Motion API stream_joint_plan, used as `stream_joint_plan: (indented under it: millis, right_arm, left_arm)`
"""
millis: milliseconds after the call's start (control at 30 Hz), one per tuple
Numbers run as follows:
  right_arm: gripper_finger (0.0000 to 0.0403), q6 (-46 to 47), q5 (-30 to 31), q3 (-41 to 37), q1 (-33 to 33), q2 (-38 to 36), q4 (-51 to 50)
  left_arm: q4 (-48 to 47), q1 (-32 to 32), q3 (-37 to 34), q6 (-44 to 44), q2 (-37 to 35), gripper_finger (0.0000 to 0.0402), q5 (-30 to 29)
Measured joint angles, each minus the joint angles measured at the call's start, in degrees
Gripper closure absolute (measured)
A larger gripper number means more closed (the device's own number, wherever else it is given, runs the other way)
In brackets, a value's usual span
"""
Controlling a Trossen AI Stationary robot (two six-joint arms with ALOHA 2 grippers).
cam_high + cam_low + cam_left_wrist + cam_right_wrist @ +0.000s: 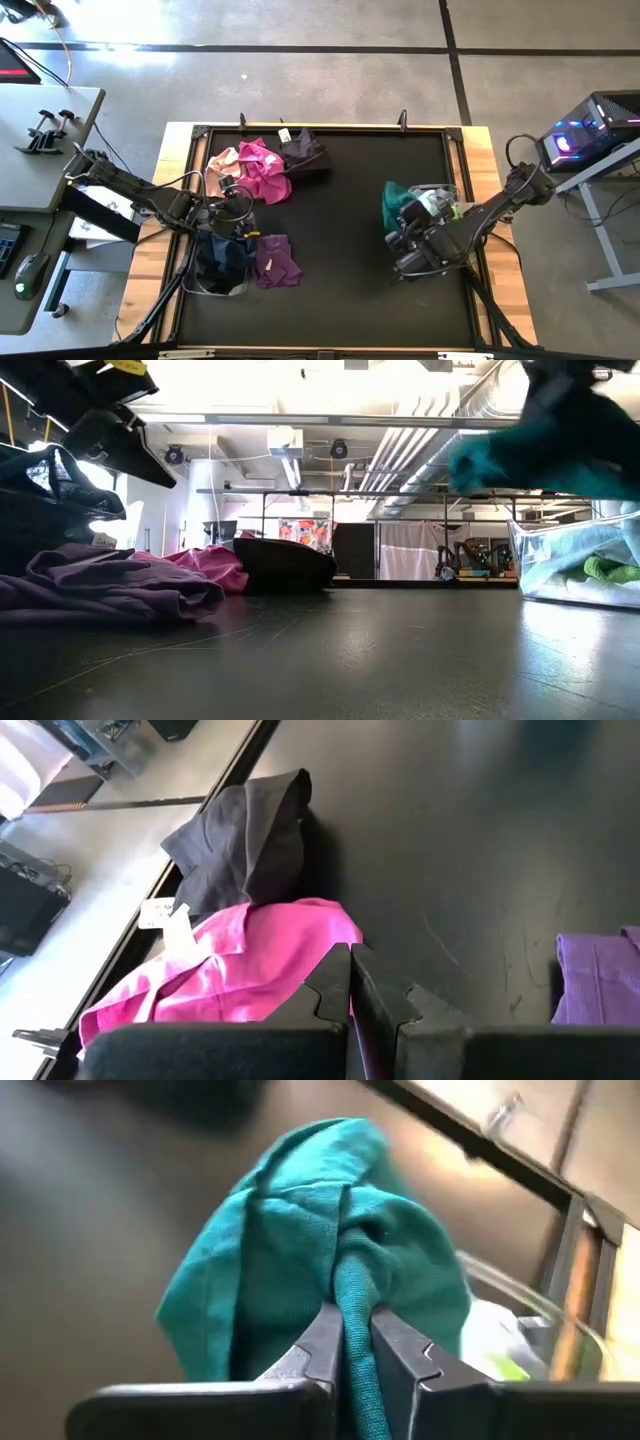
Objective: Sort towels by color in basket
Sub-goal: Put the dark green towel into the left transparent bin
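The right gripper's (355, 1345) fingers (320, 1342) are clamped on a twisted fold of a teal towel (300, 1250), which bunches out ahead of them in the right wrist view. From above, that towel (397, 203) hangs over the right side of the black mat (340, 260), just beside a clear basket (445, 195) at the mat's right edge. The low view shows the same cloth (500, 460) lifted off the surface, above and slightly short of the basket's clear wall (540, 575), with pale mint and lime cloths (605, 570) already inside.

The left gripper (352, 982) has its fingers pressed together with nothing between them. It hovers over the left half of the mat, with a magenta towel (240, 970) directly ahead, a black towel (245, 835) farther on by the mat's edge and a purple towel (595, 980) off to one side. From above, the left gripper (235, 212) sits between the pink-and-magenta heap (255, 170) and a navy towel (220, 255) that lies in a second clear container at the mat's left edge.

The step in hand looks like the carry: the teal towel is gripped and raised but not yet over the basket. The next move probably calls for shifting it across the rim until it hangs clear inside, above the green-toned cloths, then parting the fingers. The trailing fabric could catch on the rim if carried too low.
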Motion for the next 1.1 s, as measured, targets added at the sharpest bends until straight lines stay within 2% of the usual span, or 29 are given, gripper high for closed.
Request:
stream_joint_plan:
  millis: [233, 300, 400, 567, 633, 700, 800, 933, 1033, 1100]
  right_arm:
    - [0.0379, 9.2, -8.7, -9.7, -0.3, -2.2, 0.5]
    - [0.0379, 10.3, -8.4, -11.3, -0.1, -2.3, 0.2]
    - [0.0379, 9.8, -1.5, -10.5, 0.9, -2.2, 0.4]
    - [0.0378, 3.3, 17.3, -5.1, 2.7, -2.3, 3.9]
    - [0.0378, -5.8, 20.3, -3.9, 2.2, -2.3, 11.4]
    - [0.0378, -19.3, 18.8, -3.8, 1.0, -2.3, 22.6]
    - [0.0378, -43.6, 12.5, -6.8, -2.1, -2.3, 46.2]
    - [0.0378, -75.0, 0.2, -14.0, -6.8, -0.3, 81.5]
    - [0.0378, -89.7, -7.2, -19.2, -9.9, 2.7, 101.9]
    - [0.0378, -93.8, -9.4, -21.7, -11.9, 4.8, 110.8]
  left_arm:
    - [0.4, 0.0, 0.0, 1.0, 0.0, 0.0401, 0.0]
    - [0.7, 0.0, 0.0, 1.1, 0.0, 0.0401, 0.0]
    - [2.3, 0.0, 0.0, 1.6, 0.0, 0.0402, 0.0]
    - [5.1, 0.0, 0.0, 2.9, 0.0, 0.0401, 0.1]
    - [7.4, 0.0, 0.0, 5.1, 0.0, 0.0401, 1.3]
    - [11.3, 0.0, 0.0, 8.0, 0.2, 0.0402, 3.6]
    - [18.3, 0.0, 0.0, 12.7, 0.9, 0.0401, 9.0]
    - [28.0, 0.0, 0.0, 17.8, 3.2, 0.0401, 16.5]
    - [34.7, 0.0, 0.0, 20.4, 5.7, 0.0401, 20.8]
    - [38.6, 0.0, 0.0, 21.0, 7.8, 0.0401, 25.5]
